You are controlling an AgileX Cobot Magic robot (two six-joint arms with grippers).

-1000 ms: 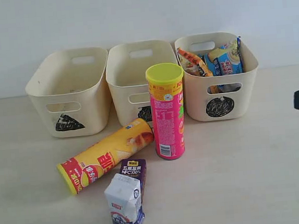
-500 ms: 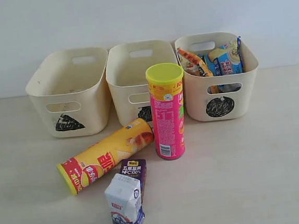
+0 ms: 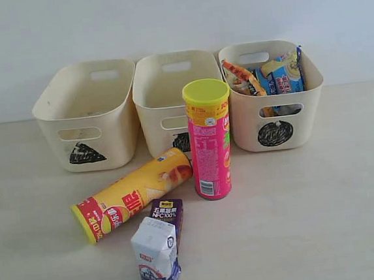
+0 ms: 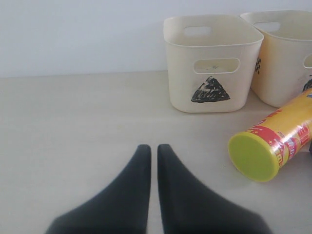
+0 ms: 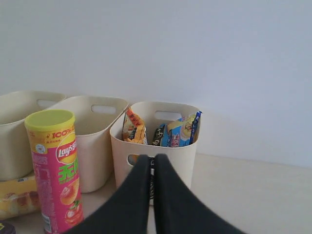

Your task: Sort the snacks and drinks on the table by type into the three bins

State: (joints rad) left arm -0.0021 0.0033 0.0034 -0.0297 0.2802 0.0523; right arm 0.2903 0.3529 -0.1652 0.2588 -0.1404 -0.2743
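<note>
The pink chip tube (image 3: 209,138) with a yellow-green lid stands upright before the middle bin (image 3: 149,84). The yellow-and-red tube (image 3: 131,194) lies on its side on the table (image 3: 311,208). The purple juice box (image 3: 167,217) lies behind the white-and-blue milk carton (image 3: 156,254). The orange bag (image 3: 242,77) and the blue-and-white noodle pack (image 3: 284,72) sit in the circle bin (image 3: 274,129). The triangle bin (image 3: 83,116) holds nothing that I can see. Neither gripper shows in the exterior view. My left gripper (image 4: 153,147) is shut and empty over bare table. My right gripper (image 5: 151,158) is shut and empty, facing the circle bin (image 5: 187,161).
A plain white wall rises behind the bins. In the left wrist view the yellow-and-red tube's green lid (image 4: 253,157) points toward the camera, off to one side of the fingers, with the triangle bin (image 4: 209,63) beyond.
The dark right gripper that showed at the right edge of the exterior view a second ago has left that view. The objects have not moved.
</note>
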